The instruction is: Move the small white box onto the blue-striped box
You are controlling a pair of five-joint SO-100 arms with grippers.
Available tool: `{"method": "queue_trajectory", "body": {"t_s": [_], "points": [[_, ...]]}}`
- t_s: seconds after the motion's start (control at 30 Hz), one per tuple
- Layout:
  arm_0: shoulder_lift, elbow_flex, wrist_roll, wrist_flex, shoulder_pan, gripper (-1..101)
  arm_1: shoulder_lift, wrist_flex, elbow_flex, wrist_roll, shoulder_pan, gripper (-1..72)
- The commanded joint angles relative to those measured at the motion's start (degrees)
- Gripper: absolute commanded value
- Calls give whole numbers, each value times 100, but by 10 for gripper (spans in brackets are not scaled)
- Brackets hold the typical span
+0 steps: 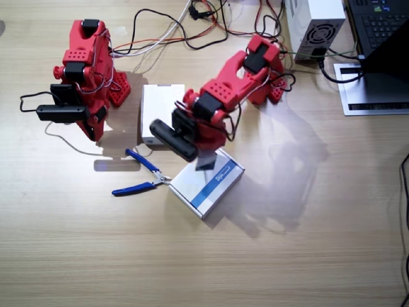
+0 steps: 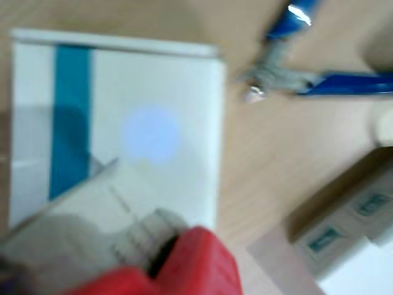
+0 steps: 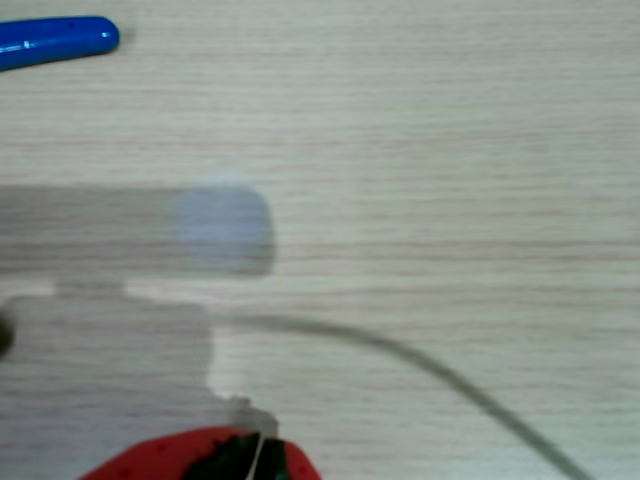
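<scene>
The blue-striped box (image 1: 214, 185) lies flat on the table in front of the left arm, also seen blurred in a wrist view (image 2: 153, 123). My left gripper (image 1: 203, 157) hangs just over its far end, shut on the small white box (image 1: 206, 161), which shows as a grey patch under the jaws. In that wrist view the small white box (image 2: 73, 233) sits low over the striped top, next to a red fingertip (image 2: 196, 264). My right gripper (image 1: 96, 128) is folded down near its base, away from both boxes, and looks shut with nothing in it (image 3: 235, 450).
A plain white box (image 1: 162, 109) lies between the two arms. Blue-handled pliers (image 1: 144, 176) rest just beside the striped box's left corner. Cables, a power supply (image 1: 316, 25) and a laptop (image 1: 377, 57) crowd the far side. A thin cable's shadow crosses below the right gripper.
</scene>
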Motion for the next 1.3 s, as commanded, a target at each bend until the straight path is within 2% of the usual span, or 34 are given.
{"method": "queue_trajectory", "body": {"t_s": [0.0,0.2,0.33,0.43,0.63,0.77,0.8,0.83,0.87,0.9,0.97,1.07,1.13,1.27], "points": [[-264,-448,237,132,-308,88,149,141,-70,-79,-141,5],[-949,-861,360,123,-308,144,149,141,-70,-79,-141,5],[-993,-1134,396,123,-387,355,149,141,-70,-79,-141,5],[-527,-993,316,123,-308,416,149,141,-70,-79,-141,5],[932,-343,325,123,-158,417,149,141,-70,-79,-141,5],[2584,97,316,123,-246,420,149,141,-70,-79,-141,5],[3103,167,325,114,-237,297,149,141,-70,-79,-141,5],[3454,-9,0,114,-255,-2,149,141,-70,-79,-141,5],[3771,-70,-598,114,-431,-2,149,141,-70,-79,-141,5],[4447,668,-536,97,-624,-2,149,141,-70,-79,-141,5],[5897,2821,-220,-369,-1248,-2,149,141,-70,-79,-141,5],[7629,6302,624,-1740,-2628,-2,149,141,-70,-79,-141,5],[8367,7884,1099,-2443,-3287,-2,149,141,-70,-79,-141,5],[8859,9686,1239,-3287,-3428,-2,149,141,-70,-79,-141,5]]}}
